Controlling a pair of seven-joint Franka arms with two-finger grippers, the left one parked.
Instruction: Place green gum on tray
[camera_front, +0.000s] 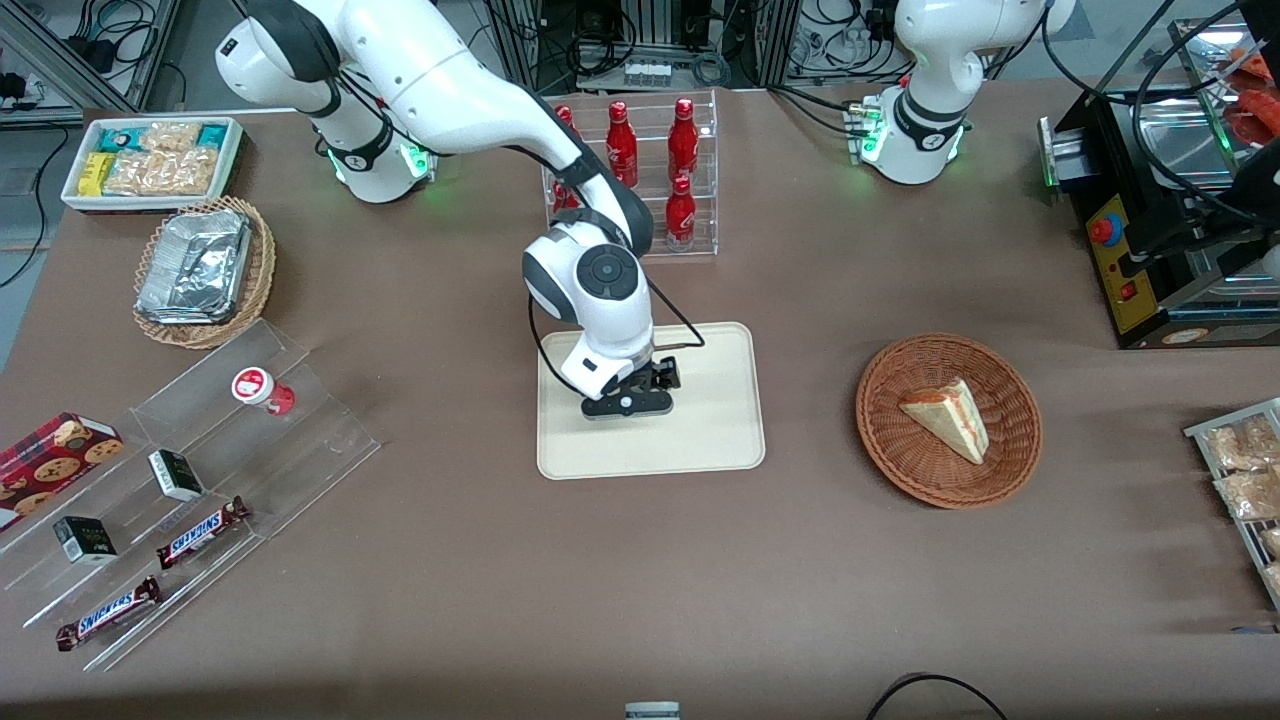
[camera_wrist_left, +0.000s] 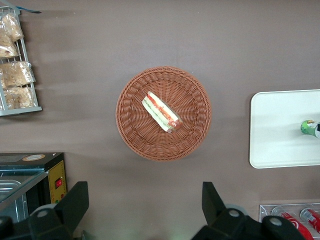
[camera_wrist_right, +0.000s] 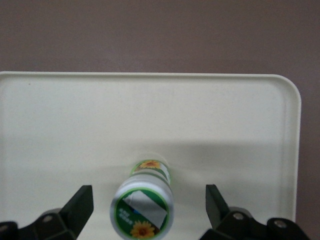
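- Standing upright on the tray (camera_wrist_right: 240, 115), the green gum (camera_wrist_right: 143, 205) shows its green-and-yellow lid label toward the wrist camera, with bare cream surface all round it.
- The gripper (camera_wrist_right: 149, 205) hangs directly above the bottle, its fingers (camera_wrist_right: 80, 202) spread wide apart with a clear gap on each side, so neither one touches the gum.
- Seen from the front, the gripper (camera_front: 628, 400) sits low over the tray (camera_front: 720, 440), in the half toward the working arm's end of the table; the wrist hides the bottle there.
- The parked arm's wrist camera catches a sliver of the green gum (camera_wrist_left: 310, 128) at its frame edge, resting on the tray (camera_wrist_left: 280, 130) well inside the rim.
- Judging from this, the placing itself looks done: the gum is on the tray, released, and does not appear tilted.
- What seems left is only the retreat: lifting straight up without brushing the lid, since a nudge could topple so narrow a bottle.
- The like bottle with the red label (camera_front: 262, 388) stays on the clear tiered stand (camera_front: 300, 440), untouched and no part of this job.
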